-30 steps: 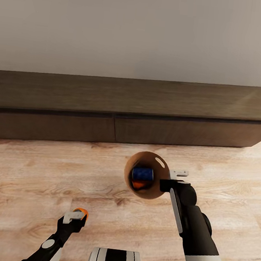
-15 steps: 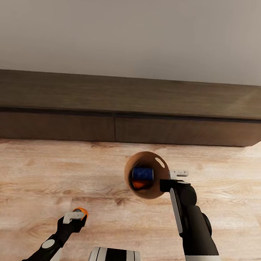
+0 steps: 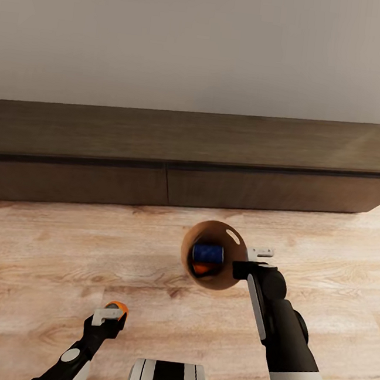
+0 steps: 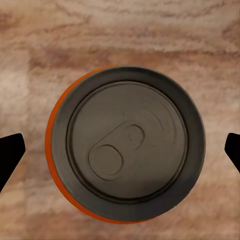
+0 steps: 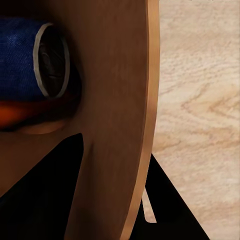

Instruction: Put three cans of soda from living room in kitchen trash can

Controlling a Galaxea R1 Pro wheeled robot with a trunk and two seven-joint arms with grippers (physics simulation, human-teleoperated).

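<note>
The right gripper [image 3: 251, 262] is clamped on the rim of the trash can [image 3: 227, 280], carrying it above the plank floor [image 3: 46, 256] in front of the long dark cabinet [image 3: 182, 154]. In the right wrist view one finger sits inside the brown wall and one outside, pinching the rim between them. Down in the bin lie the blue can [image 3: 207, 253] and, under it, an orange can [image 3: 203, 269], both on their sides.

The third can, the orange can not yet in hand [image 3: 118, 308], is with the left gripper [image 3: 111, 315], nearer the robot than the bin and well apart from it. The left wrist view looks straight onto its grey top [image 4: 128, 150], a dark fingertip [image 4: 10, 156] at either edge. Those fingers merely flank it, with a gap on either side.

My read is that this can is light, rigid and smooth-walled, so likely slippery. Squeeze across the middle of the round body, not the tapered top.

The bin, hung by one edge, looks prone to swing or tilt. Its outer wall is barely readable, and the lower orange can is mostly buried.
</note>
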